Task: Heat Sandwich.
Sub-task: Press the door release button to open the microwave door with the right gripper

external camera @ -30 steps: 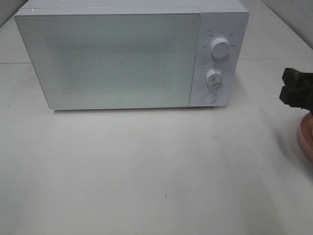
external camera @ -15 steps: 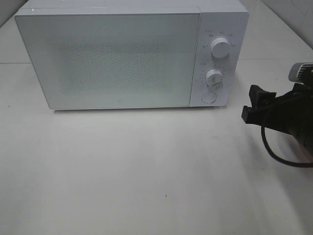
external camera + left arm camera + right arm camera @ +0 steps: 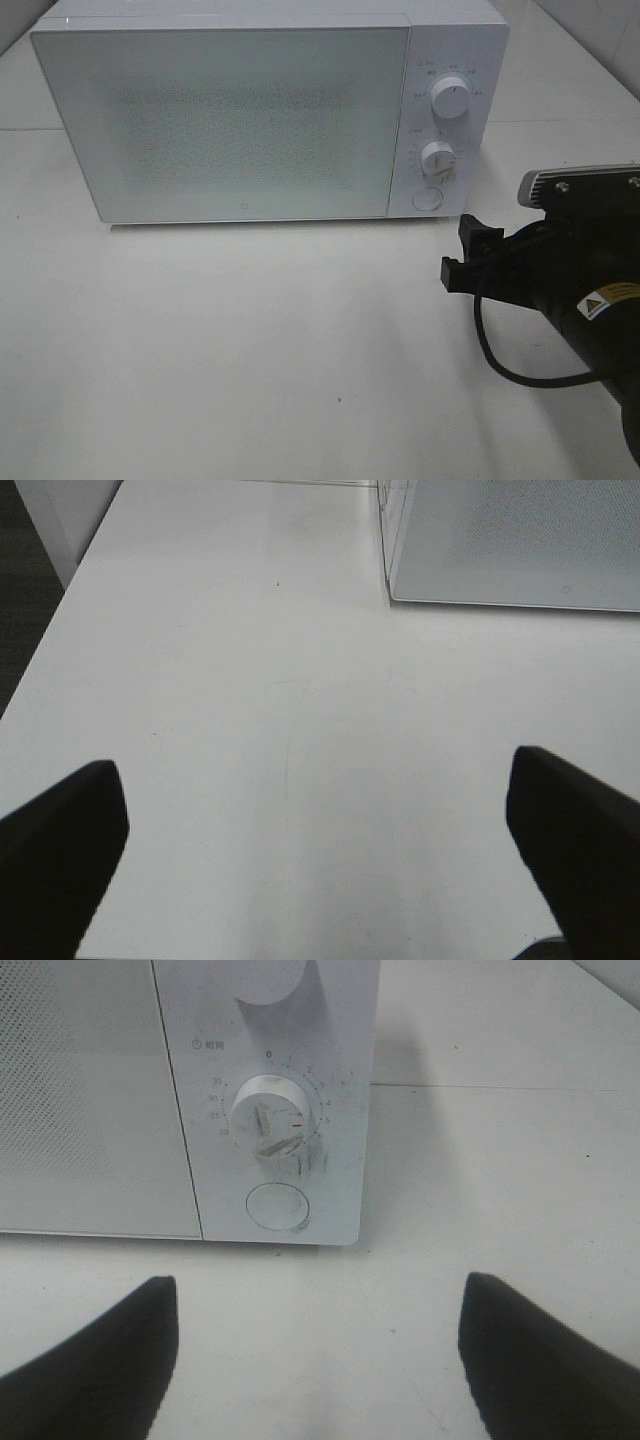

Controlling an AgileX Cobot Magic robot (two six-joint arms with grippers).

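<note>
The right jaws, spread and empty, have swung in over the table (image 3: 250, 350); the microwave (image 3: 250, 120) button (image 3: 275, 1206) lies just ahead between them, so door-opening looks next; left jaws spread; sandwich unseen.

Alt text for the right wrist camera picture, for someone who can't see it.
The open, empty right gripper faces the control panel of a white microwave: a timer dial and, below it, a round button. Its black fingers frame the view over a white table.
</note>
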